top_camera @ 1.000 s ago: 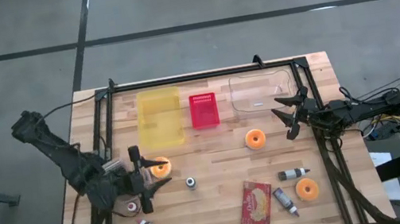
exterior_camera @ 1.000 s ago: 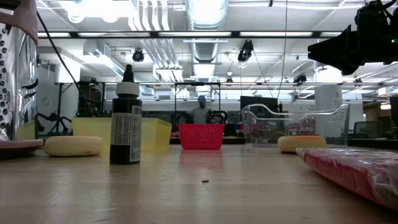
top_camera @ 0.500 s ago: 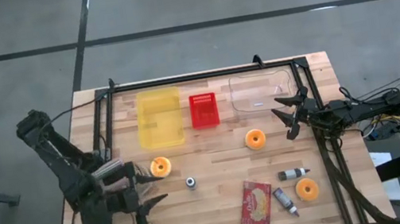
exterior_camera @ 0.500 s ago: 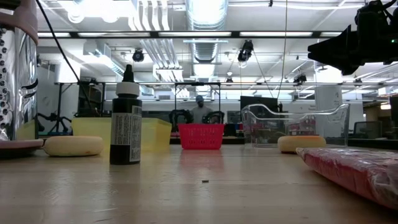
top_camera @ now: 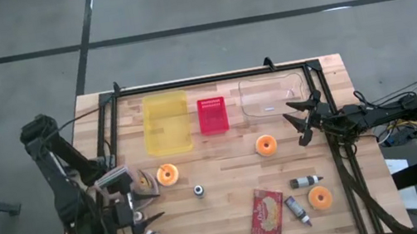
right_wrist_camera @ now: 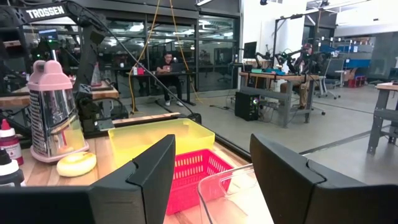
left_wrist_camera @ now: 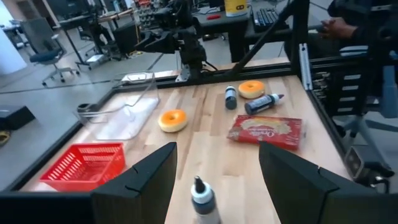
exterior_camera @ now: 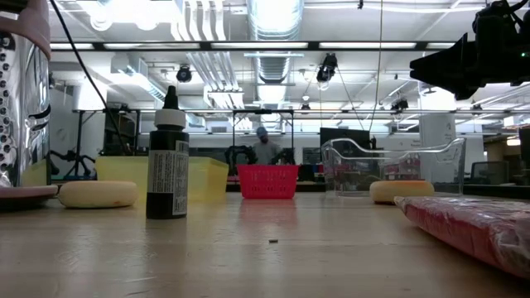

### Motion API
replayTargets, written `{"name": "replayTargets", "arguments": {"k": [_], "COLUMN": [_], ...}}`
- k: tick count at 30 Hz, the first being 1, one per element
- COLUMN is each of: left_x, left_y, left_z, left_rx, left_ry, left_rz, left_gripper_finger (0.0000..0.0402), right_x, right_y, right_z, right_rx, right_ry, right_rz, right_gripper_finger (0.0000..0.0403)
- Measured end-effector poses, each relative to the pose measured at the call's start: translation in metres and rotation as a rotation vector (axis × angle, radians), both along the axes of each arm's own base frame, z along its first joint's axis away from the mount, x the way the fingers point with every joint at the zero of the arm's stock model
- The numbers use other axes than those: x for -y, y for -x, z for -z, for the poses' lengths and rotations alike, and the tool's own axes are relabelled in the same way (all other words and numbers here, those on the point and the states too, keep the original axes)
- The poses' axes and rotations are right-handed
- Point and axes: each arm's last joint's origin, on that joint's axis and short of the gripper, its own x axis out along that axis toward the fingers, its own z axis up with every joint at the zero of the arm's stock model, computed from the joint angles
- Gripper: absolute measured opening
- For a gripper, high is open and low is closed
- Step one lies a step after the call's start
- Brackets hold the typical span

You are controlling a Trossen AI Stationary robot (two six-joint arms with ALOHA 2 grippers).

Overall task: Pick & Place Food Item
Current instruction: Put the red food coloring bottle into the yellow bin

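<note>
Three orange donuts lie flat on the wooden table: one at the left (top_camera: 167, 174), one in the middle (top_camera: 264, 145), one near the right front (top_camera: 319, 197). My left gripper (top_camera: 154, 205) hangs open above the table's near left part, just nearside of the left donut and touching nothing. In the left wrist view its fingers (left_wrist_camera: 217, 149) frame a small bottle (left_wrist_camera: 202, 199), with the middle donut (left_wrist_camera: 172, 120) beyond. My right gripper (top_camera: 293, 123) waits open at the right, beside the clear container (top_camera: 272, 94), holding nothing.
Along the far side stand a yellow bin (top_camera: 167, 122), a red basket (top_camera: 212, 115) and the clear container. A red packet (top_camera: 266, 213), several small bottles (top_camera: 307, 180) and a pink-topped grater (right_wrist_camera: 53, 112) stand on the near half. A black frame (top_camera: 211, 77) borders the table.
My left gripper has swung away from the left donut toward the table's near edge and sunk a little, rolling its wrist as it went; it has stayed open. The donut lies where it was. My right arm has kept still.
</note>
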Motion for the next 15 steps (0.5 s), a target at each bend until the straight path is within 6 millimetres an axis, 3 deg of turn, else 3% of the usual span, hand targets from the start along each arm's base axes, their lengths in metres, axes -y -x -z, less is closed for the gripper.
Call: {"name": "replayTargets", "arguments": {"k": [15], "left_x": [0.020], "left_y": [0.008], "left_z": [0.021], "left_rx": [-0.070], "left_ry": [0.110], "left_rz": [0.038], "left_gripper_finger": [0.0232], "right_x": [0.000], "right_y": [0.000], "right_z": [0.000], "right_rx": [0.000], "right_ry": [0.000], "right_rz": [0.000], "right_gripper_finger": [0.0203]}}
